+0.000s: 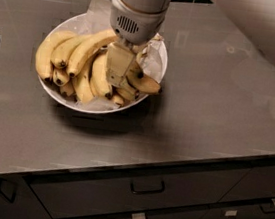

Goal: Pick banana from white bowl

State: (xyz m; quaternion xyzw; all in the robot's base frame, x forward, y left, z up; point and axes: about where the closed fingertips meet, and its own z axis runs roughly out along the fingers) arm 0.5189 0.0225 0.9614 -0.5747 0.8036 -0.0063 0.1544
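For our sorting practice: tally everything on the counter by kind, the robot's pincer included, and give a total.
Bananas: about 10, some hidden
White bowl: 1
Paper liner: 1
Pincer: 1, down among the bananas in the bowl
Total: about 13

You are seeing the white bowl (53, 95) sitting upright, wide and shallow, lined with crinkled paper (153, 58). Yellow bananas (84, 54) with dark tips are lying piled inside it. The gripper (119, 74) is hanging among the bananas, right of the bowl's centre.
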